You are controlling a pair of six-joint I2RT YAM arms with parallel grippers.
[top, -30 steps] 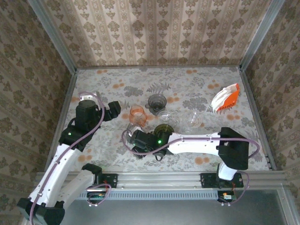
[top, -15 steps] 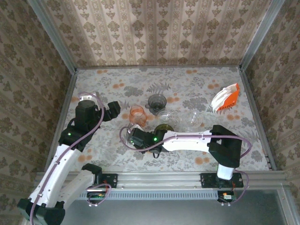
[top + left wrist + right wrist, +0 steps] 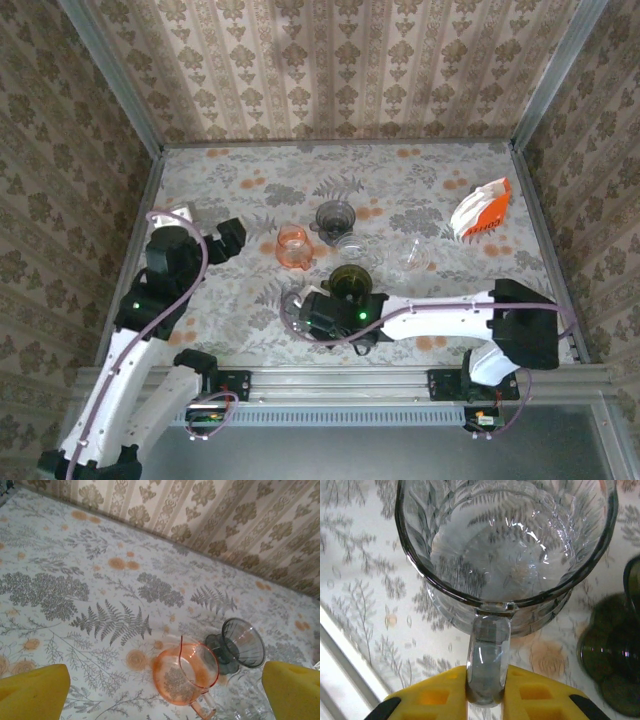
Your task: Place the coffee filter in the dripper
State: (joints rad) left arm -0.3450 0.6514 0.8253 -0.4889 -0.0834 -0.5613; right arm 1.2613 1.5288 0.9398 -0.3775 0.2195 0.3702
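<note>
Beige cloth printed with grey ferns and orange blossoms covers the table [image 3: 420, 170], which takes up the middle of the overhead view between papered walls. Across the lower part of that view the white right arm [image 3: 440, 315] reaches leftward, and the left arm [image 3: 130, 340] rises along the left edge. An orange-and-white coffee filter packet [image 3: 481, 208] lies in the upper right of the table beside the wall, well apart from both arms. Near the centre sits a cluster of drippers: a grey dripper [image 3: 335, 216] furthest up, an orange dripper [image 3: 292, 245] just to its lower left, two clear glass pieces [image 3: 352, 245] to the right of that, and a dark green dripper [image 3: 350, 280] below them. The right gripper [image 3: 485, 692] has its yellow pads pressed against either side of the handle of a clear dripper [image 3: 505, 545], pinching it, with the bowl upright and the green one at the right edge of the wrist view. The left gripper [image 3: 230, 238] stands spread wide, its yellow fingertips [image 3: 30, 692] in the bottom corners of its wrist view, holding nothing, with the orange and grey drippers between them further off.
</note>
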